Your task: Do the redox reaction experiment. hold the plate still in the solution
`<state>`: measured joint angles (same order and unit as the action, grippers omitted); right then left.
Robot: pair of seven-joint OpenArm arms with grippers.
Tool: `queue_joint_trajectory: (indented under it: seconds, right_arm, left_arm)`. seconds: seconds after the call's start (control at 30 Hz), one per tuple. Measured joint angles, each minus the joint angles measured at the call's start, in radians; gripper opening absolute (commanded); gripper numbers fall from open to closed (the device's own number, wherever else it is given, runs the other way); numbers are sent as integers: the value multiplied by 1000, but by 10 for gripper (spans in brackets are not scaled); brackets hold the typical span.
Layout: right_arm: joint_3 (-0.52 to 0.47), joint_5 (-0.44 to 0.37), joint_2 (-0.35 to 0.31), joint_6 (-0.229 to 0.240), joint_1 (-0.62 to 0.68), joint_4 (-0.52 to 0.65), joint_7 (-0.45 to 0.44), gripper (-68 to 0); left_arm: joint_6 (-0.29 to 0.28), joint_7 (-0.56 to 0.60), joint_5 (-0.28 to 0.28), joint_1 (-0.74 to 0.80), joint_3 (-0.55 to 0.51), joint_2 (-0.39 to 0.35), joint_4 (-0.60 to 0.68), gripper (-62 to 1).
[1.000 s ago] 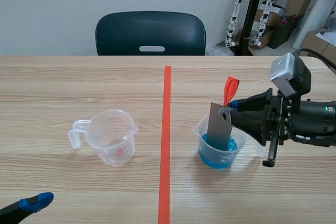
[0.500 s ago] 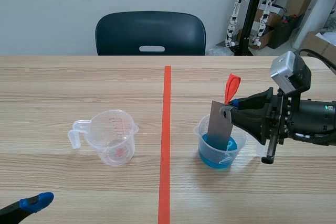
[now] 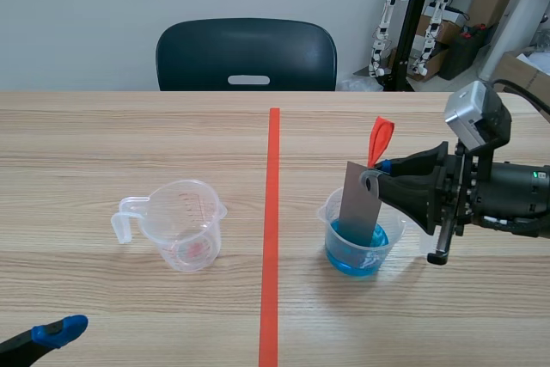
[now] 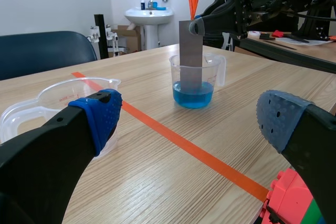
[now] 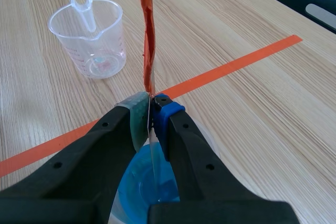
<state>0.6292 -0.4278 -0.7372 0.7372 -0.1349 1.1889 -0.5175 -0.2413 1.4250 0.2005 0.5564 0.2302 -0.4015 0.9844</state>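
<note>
Right gripper (image 3: 371, 180) squeezes top of grey plate (image 3: 357, 208). Plate stands upright in cup (image 3: 327, 213), just below gripper, bottom end in blue water (image 3: 354, 261). Left gripper (image 4: 189, 116) spread wide, far from cup.

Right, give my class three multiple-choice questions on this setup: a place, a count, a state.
1. Where is the metal plate's lower end? A in the blue solution; B in a test tube; C on a balance.
2. How many clear measuring cups stand here? A one; B two; C three.
3. The left gripper is: A shut on a spoon; B shut on a pipette; C open.
Answers: 1 A, the right gripper holds the plate dipped in the liquid. 2 B, the filled cup and the empty cup. 3 C, its fingers stand apart.
</note>
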Motion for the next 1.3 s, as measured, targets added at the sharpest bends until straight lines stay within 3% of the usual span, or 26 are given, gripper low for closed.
queue_joint_trajectory:
  seconds: [1.3]
  right_arm:
    - [0, -8, 0, 0, 11, 0, 6, -669]
  left_arm:
    - [0, 0, 0, 0, 0, 0, 0, -69]
